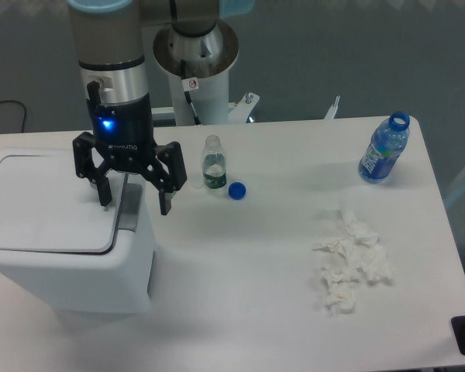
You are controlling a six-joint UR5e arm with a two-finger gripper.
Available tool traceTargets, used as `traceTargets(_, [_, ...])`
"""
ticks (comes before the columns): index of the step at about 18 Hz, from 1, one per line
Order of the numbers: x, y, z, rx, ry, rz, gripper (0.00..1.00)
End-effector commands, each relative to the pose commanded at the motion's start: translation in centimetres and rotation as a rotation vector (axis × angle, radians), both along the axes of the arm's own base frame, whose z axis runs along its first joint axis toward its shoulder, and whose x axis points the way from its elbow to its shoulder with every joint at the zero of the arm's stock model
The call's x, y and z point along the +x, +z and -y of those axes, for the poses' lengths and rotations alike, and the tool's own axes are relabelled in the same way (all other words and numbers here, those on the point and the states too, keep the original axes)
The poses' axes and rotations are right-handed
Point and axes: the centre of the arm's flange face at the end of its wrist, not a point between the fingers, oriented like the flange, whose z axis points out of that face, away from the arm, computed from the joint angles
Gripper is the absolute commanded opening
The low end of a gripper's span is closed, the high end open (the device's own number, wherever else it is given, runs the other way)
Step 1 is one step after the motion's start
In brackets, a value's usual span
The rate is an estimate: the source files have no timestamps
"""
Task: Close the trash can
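The trash can (101, 271) is a large boxy white bin at the table's left edge. Its flat white lid (46, 205) lies level on the body with only a thin dark gap showing at the front. A grey tab (129, 208) sits at the lid's right side. My gripper (135, 200) hovers over the bin's right rim, pointing down and open. One finger hangs over the lid's right edge and the other past the bin's right side. Nothing is held between the fingers.
A small clear bottle (212, 164) without its cap stands right of the gripper, with a blue cap (236, 190) beside it. A blue bottle (384, 149) stands at the far right. Crumpled white tissues (350, 260) lie on the right half of the table.
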Motion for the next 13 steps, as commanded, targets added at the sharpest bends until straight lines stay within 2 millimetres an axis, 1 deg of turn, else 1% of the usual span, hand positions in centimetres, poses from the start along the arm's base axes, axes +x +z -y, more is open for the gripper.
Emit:
traceTargets(2, [-0.12, -0.36, -0.17, -0.005, 0.0, 0.003, 1.0])
traceTargets(10, [-0.16, -0.43, -0.22, -0.006, 0.001, 0.002, 1.0])
traceTargets(13, [-0.4, -1.15, -0.56, -0.016, 0.001, 0.009, 1.0])
